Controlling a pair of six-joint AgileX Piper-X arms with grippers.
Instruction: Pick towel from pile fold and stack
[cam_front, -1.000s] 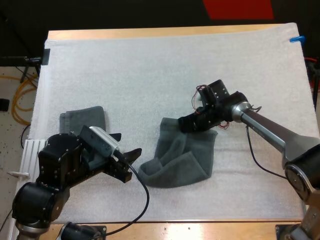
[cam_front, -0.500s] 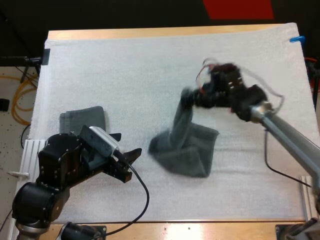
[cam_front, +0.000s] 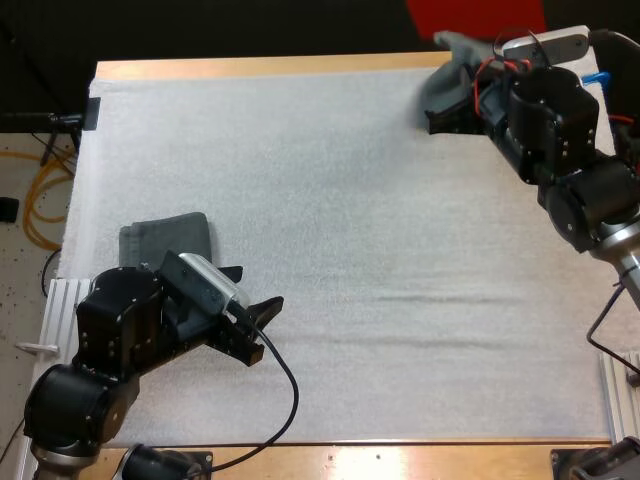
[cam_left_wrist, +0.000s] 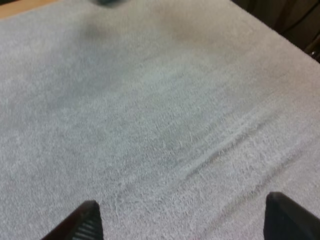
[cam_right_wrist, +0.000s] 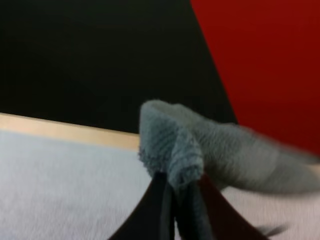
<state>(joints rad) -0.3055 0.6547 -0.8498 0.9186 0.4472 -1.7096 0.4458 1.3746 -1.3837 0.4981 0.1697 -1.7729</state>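
While the right gripper (cam_front: 438, 118) pinches the crumpled dark grey-green towel (cam_front: 452, 68) over the white mat's (cam_front: 330, 200) far right corner — the pick step — the left gripper (cam_front: 257, 287) hovers spread beside the folded grey-green towel (cam_front: 168, 236); next, probably laying it flat.

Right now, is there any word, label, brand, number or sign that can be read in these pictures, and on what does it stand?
None: no readable text on the white mat, the folded towel, the held towel in the right gripper, or the left gripper.
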